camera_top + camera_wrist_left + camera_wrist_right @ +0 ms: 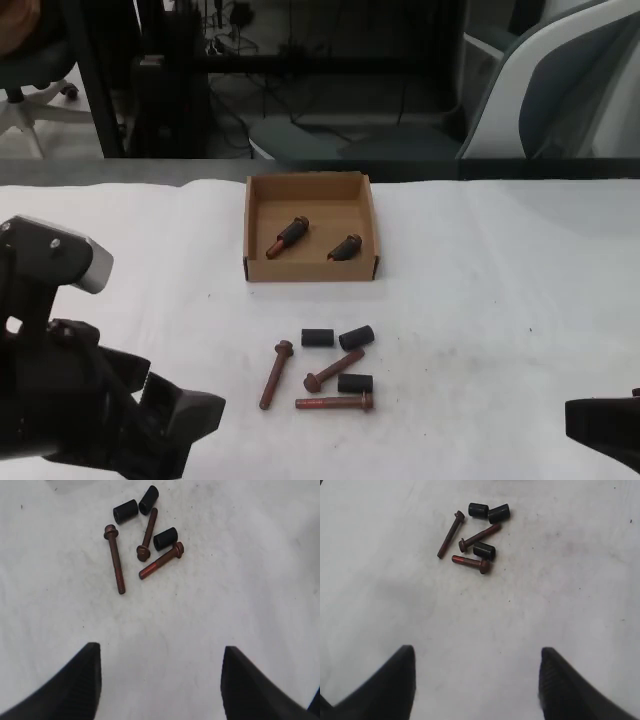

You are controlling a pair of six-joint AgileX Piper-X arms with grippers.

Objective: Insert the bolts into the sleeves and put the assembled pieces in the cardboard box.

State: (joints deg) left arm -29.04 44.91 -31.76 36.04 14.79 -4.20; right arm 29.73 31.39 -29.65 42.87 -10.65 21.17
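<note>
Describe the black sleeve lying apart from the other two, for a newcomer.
Start at the cardboard box; a cluster of parts lies just nearer the camera. The sleeve sits between two bolts, while the other sleeves lie side by side nearer the box.

At the lower left of the high view we see an arm (90, 400): black, blocky and angular, with a black housing (60, 255) on top, light grey at its end face, bearing two small pale dots (screws or holes, we cannot tell). At the lower right edge sits a black block (600, 425) of an arm. The left gripper (161, 647) has black fingers (75, 690), tapering wedges with fine ribbing; the right gripper (477, 649) looks alike.
</note>
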